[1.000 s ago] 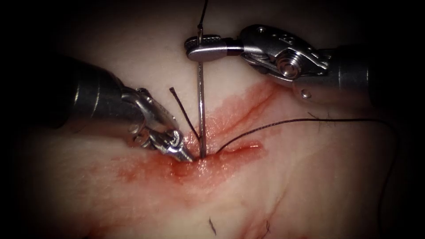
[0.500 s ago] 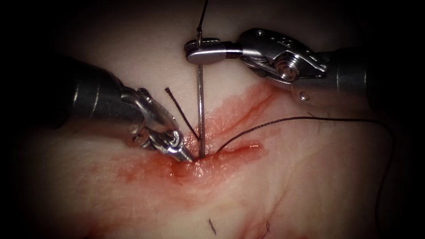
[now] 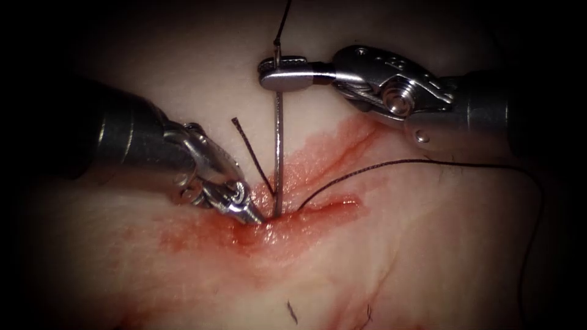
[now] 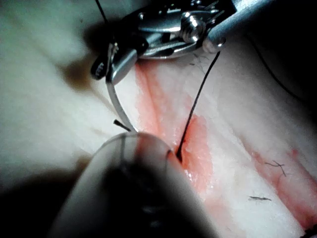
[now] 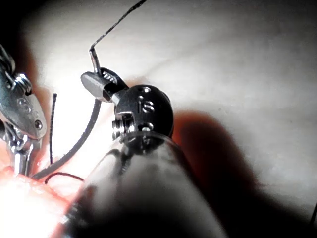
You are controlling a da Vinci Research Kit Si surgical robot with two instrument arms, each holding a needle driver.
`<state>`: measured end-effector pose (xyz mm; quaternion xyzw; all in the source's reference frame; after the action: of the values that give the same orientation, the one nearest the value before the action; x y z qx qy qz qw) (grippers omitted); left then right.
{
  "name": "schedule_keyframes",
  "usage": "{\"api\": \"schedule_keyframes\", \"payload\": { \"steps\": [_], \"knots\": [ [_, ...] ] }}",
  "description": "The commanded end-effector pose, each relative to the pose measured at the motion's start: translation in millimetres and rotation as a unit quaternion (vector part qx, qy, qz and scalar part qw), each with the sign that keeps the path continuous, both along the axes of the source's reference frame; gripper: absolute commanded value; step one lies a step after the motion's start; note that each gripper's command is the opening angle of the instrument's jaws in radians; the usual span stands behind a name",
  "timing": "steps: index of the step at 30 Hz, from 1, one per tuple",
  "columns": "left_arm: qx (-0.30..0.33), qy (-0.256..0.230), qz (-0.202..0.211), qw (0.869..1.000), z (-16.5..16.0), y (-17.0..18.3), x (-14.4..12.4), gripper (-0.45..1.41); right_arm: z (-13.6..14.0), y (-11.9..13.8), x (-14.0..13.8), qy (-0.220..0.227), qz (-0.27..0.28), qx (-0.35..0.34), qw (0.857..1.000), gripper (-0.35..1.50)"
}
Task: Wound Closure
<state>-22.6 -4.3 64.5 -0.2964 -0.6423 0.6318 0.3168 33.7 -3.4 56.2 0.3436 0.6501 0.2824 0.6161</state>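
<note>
While the right needle driver [image 3: 276, 72] clamps the curved needle [image 3: 278, 153] near its swaged tail, the point sits in the tissue [image 3: 428, 244] at the cut [image 3: 293, 214], the body standing almost upright above it; the left needle driver [image 3: 252, 214] presses its tip at the cut's left edge, jaws apparently closed, though on what I cannot tell. A grip so far back risks the needle twisting in the jaws and tearing the edge; the thread [image 3: 397, 165] trailing right and the short cut end [image 3: 251, 153] beside the needle could snag.
</note>
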Motion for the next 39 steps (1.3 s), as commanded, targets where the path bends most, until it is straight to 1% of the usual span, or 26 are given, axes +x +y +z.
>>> {"api": "schedule_keyframes", "payload": {
  "steps": [1,13,39],
  "knots": [
    [-0.001,0.000,0.000,1.000,0.5,0.0,-0.5,-0.45,0.1,0.4,0.9,0.001,0.000,0.011,1.000,-0.35],
    [0.000,0.000,0.000,1.000,0.5,0.0,-0.6,-0.45,0.8,-0.3,1.0,-0.006,-0.005,0.091,0.996,-0.35],
    [0.000,-0.001,0.001,1.000,0.4,-0.1,-0.6,-0.45,1.5,-1.2,0.9,-0.013,-0.011,0.177,0.984,-0.35]
  ]
}}
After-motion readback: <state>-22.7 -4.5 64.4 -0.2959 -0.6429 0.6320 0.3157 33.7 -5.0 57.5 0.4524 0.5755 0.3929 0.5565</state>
